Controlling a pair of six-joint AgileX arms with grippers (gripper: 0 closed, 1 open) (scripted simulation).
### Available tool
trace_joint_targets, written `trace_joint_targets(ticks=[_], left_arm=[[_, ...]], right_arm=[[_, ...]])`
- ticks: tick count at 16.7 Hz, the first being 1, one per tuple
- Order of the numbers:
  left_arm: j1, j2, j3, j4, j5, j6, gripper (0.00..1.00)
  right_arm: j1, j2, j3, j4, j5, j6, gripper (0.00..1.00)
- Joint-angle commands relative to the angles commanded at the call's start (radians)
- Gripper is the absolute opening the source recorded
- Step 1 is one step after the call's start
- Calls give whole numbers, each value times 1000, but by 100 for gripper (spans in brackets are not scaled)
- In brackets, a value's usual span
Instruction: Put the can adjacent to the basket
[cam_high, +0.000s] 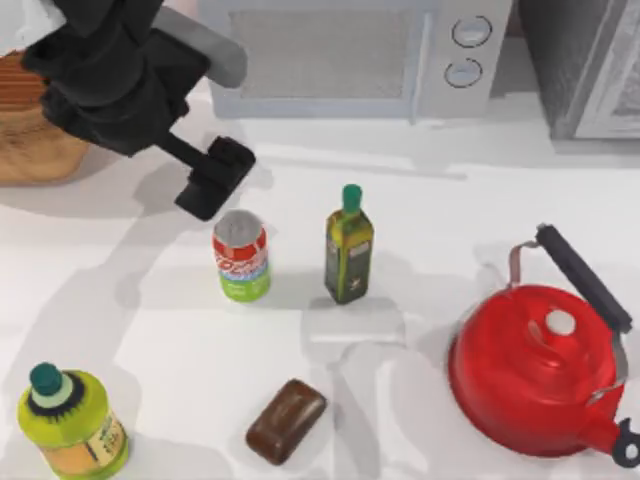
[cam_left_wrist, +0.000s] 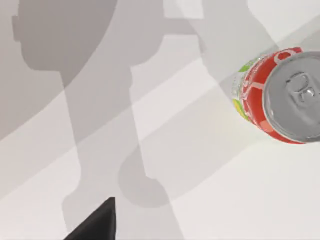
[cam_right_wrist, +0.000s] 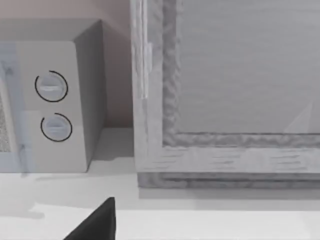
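Note:
The can (cam_high: 241, 256) stands upright at the table's middle left, with a silver top, a red upper band and a green lower band. In the left wrist view the can (cam_left_wrist: 280, 95) is seen from above. My left gripper (cam_high: 213, 179) hovers just behind and to the left of the can, apart from it and open, holding nothing. One of its dark fingers (cam_left_wrist: 97, 226) shows in the left wrist view. The tan woven basket (cam_high: 30, 130) sits at the far left rear, partly hidden by my left arm. My right arm is parked, and one dark finger (cam_right_wrist: 97, 225) shows in the right wrist view.
A dark-green bottle (cam_high: 348, 246) stands right of the can. A lime-green bottle (cam_high: 70, 425) is at the front left, a brown bar (cam_high: 286, 421) at the front middle, a red kettle (cam_high: 545, 370) at the right. A microwave (cam_high: 350, 55) lines the back.

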Motion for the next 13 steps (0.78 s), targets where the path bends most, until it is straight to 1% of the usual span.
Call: trace_joint_targets(ticks=[3,6,9,13], left_arm=[[-43,182,159,-112,0,26,100],[-74,314,273,-194,1,45,100],[-91,382,331,-236,1,55,100],[-93,390,338,-241,1,56,100]], right_arm=[[0,0,0,0,0,0,100],[0,0,0,0,0,0,100],[0,0,0,0,0,0,100],[0,0,0,0,0,0,100]])
